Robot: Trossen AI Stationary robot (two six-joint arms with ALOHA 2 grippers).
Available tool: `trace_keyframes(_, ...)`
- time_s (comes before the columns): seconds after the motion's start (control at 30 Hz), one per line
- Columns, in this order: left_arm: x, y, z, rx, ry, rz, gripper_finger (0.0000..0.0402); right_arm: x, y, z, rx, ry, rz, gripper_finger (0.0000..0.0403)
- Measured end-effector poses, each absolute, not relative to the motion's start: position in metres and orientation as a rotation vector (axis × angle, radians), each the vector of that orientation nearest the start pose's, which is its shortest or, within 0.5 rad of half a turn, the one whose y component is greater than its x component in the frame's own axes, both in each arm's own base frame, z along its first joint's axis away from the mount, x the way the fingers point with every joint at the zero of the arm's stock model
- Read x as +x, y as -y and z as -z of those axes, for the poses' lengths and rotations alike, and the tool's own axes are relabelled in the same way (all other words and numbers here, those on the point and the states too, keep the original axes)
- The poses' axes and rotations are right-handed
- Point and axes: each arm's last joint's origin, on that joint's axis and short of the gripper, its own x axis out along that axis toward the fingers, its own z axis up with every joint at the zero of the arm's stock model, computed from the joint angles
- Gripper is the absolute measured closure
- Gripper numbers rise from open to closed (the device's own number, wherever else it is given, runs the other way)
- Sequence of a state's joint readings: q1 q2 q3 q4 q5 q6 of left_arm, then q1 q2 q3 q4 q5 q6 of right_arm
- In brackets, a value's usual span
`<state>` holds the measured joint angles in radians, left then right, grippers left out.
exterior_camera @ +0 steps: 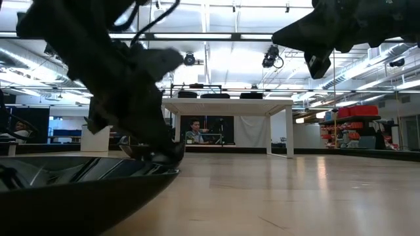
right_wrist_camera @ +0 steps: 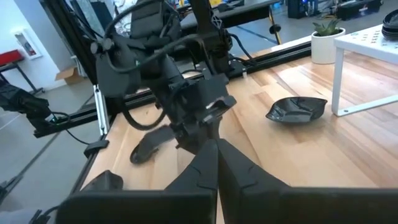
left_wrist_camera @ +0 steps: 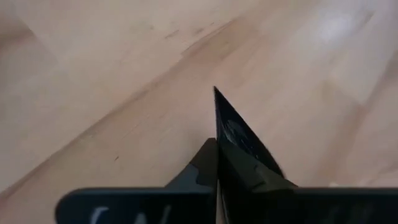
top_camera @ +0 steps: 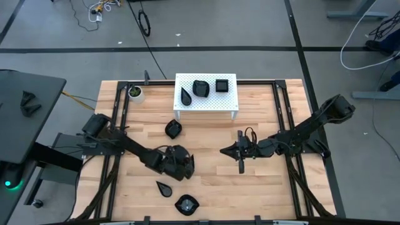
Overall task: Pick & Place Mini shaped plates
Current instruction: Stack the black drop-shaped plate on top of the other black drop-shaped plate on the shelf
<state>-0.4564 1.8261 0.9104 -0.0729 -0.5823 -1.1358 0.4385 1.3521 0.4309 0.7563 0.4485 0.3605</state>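
Small glossy black mini plates lie on the wooden table: a lobed one (top_camera: 174, 129) (right_wrist_camera: 297, 109) in front of the white stand, a teardrop one (top_camera: 165, 187) and a rounded one (top_camera: 185, 204) (exterior_camera: 65, 190) near the front edge. Three more rest on the white stand (top_camera: 212, 103). My left gripper (top_camera: 185, 167) (left_wrist_camera: 216, 146) is low over the table's middle left, shut on another black plate (left_wrist_camera: 239, 134) (right_wrist_camera: 149, 148). My right gripper (top_camera: 224, 150) (right_wrist_camera: 216, 144) hovers shut and empty right of centre, pointing toward the left one. My left gripper pinches the plate's thin rim (left_wrist_camera: 221, 142) between its two fingers, coming slanting down from the table's left side. The plate stands on edge between the fingers and juts out past them, tilted. Whether its low end (right_wrist_camera: 135, 157) touches the table, I cannot tell.
A white cup with a green plant (top_camera: 135, 93) (right_wrist_camera: 324, 40) stands at the far left, beside the stand. Black rails (top_camera: 281, 106) run along the table's left and right sides. Bare wood lies between the two grippers and toward the front right.
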Motion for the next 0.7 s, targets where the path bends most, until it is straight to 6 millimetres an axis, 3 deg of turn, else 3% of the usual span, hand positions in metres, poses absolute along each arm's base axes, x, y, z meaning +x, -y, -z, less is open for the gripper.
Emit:
trace_keyframes(0.1,0.304,0.129,-0.146,-0.597,-0.625,-0.553,0.0391,0.233,-0.095,-0.187,0.288,-0.146,0.037,0.0401)
trace_keyframes(0.23,0.294,0.114,-0.188,-0.581,-0.502,-0.587,0.0396,0.233,-0.095,-0.187,0.286,-0.146,0.037,0.0401)
trace_keyframes(0.43,0.284,0.068,-0.247,-0.518,-0.231,-0.741,0.0380,0.233,-0.095,-0.187,0.286,-0.146,0.037,0.0401)
trace_keyframes(0.57,0.283,0.029,-0.261,-0.446,-0.106,-0.956,0.0385,0.233,-0.095,-0.187,0.286,-0.144,0.043,0.0401)
trace_keyframes(0.7,0.285,-0.012,-0.259,-0.464,-0.085,-1.084,0.0393,0.233,-0.095,-0.187,0.286,-0.144,0.044,0.0401)
